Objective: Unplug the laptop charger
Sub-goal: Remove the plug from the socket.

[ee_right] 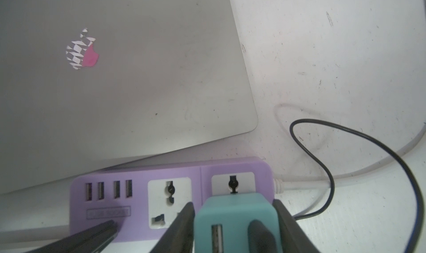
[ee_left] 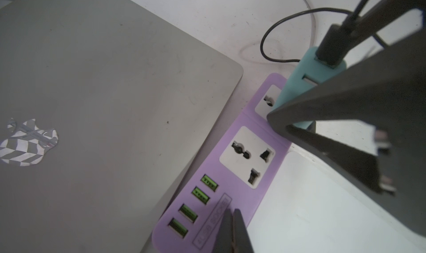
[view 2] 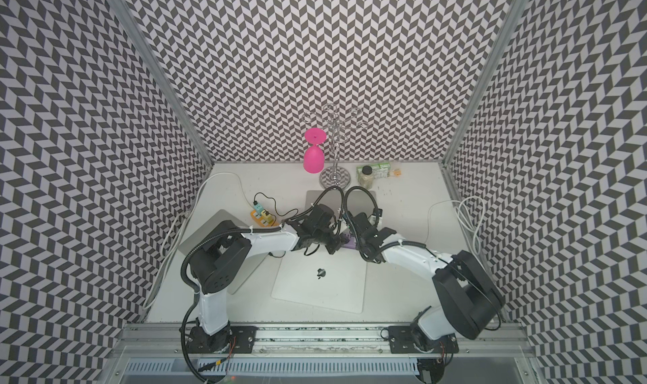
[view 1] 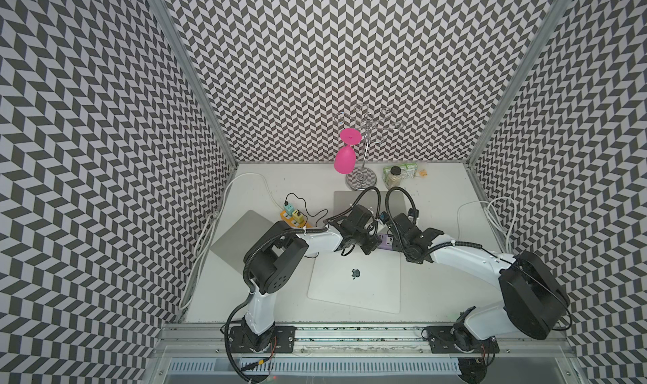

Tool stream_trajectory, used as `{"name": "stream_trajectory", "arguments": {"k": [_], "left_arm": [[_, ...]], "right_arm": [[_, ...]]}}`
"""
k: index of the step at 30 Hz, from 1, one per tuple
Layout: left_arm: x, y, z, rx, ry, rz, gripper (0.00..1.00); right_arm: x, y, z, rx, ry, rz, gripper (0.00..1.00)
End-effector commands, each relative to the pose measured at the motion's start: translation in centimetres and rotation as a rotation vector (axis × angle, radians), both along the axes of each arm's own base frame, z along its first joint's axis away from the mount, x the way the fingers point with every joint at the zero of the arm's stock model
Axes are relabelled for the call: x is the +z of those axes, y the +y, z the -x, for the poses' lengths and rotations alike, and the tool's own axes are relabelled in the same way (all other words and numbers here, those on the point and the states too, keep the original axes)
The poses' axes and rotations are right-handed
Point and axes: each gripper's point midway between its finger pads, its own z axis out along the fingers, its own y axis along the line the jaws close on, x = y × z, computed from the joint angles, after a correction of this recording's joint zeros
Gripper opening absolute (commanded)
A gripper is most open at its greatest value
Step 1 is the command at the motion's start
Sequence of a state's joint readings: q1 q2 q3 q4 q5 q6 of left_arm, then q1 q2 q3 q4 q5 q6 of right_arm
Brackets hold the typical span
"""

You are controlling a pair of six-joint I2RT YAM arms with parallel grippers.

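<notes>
Down at the flat purple plastic power strip [ee_right: 138,171], the squat teal plastic charger block [ee_right: 235,219] stands plugged upright in the end socket, the one farthest from the strip's USB row. The right gripper [ee_right: 233,203] straddles it, one jaw hard by each flank. Whether they pinch yet, I cannot tell. The block's long axis rises straight off the strip's face, so the pull, I reckon, goes that way. The left gripper [ee_left: 232,211], jaws shut on nothing, has its tips down on the strip's USB end beside the label. The left wrist view adds a black cable plug [ee_left: 332,44] seated in the block's top. In both top views the wrists hide the block.
</notes>
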State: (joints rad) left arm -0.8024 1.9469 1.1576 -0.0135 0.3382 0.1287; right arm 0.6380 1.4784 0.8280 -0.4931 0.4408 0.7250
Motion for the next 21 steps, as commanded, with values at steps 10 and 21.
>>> {"name": "stream_trajectory", "arguments": {"k": [10, 21], "left_arm": [[-1.6, 0.7, 0.0, 0.021, 0.057, -0.042, 0.00], [-2.9, 0.9, 0.4, 0.019, 0.087, -0.057, 0.00]], "right_arm": [[0.8, -0.4, -0.6, -0.027, -0.032, 0.016, 0.36], [2.5, 0.3, -0.6, -0.019, -0.074, -0.060, 0.35]]}}
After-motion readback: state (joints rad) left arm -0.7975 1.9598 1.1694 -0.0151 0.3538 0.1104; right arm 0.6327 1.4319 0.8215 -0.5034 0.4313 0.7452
